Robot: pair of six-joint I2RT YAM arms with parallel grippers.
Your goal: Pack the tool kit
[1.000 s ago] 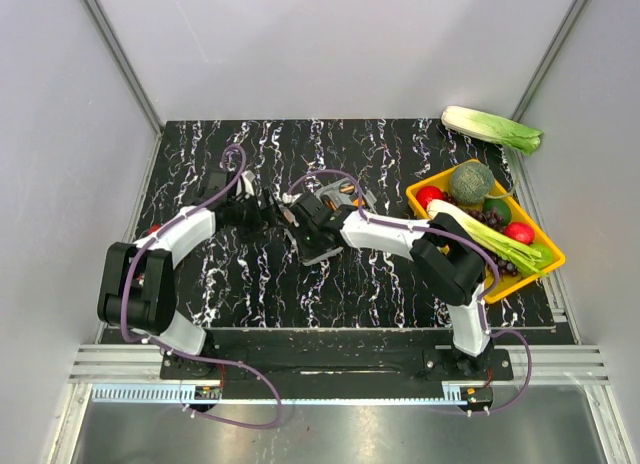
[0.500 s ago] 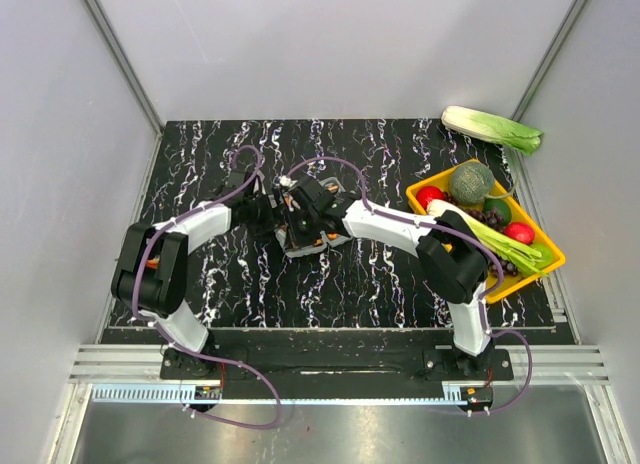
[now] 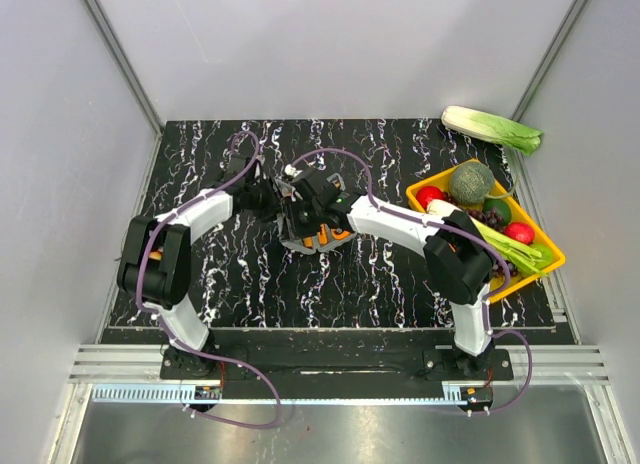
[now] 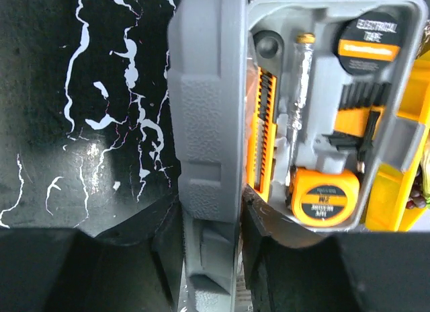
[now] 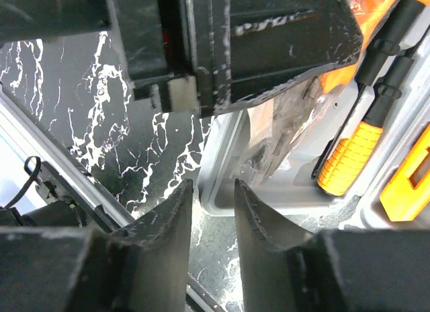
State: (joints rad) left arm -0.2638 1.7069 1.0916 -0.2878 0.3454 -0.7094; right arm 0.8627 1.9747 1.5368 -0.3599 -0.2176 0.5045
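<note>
The grey tool kit case (image 3: 322,236) lies open mid-table, and both grippers meet at its left end. Inside it the left wrist view shows an orange tape measure (image 4: 326,201), a roll of electrical tape (image 4: 376,40), a slim tester screwdriver (image 4: 299,90) and an orange knife (image 4: 262,130). My left gripper (image 4: 210,204) (image 3: 272,200) is shut on the case's upright grey wall (image 4: 205,117). My right gripper (image 5: 213,187) (image 3: 298,206) stands slightly open, its tips straddling the corner rim of the case (image 5: 222,198) without pressing it. An orange-handled tool (image 5: 349,157) rests in the case beside it.
A yellow tray (image 3: 545,267) of vegetables and fruit sits at the right edge of the black marbled table (image 3: 220,274). A napa cabbage (image 3: 492,129) lies at the back right corner. Grey walls close in both sides.
My left arm reached right to the case and closed on its wall. My right gripper, shut before, has parted a little. The case has shifted slightly left.
</note>
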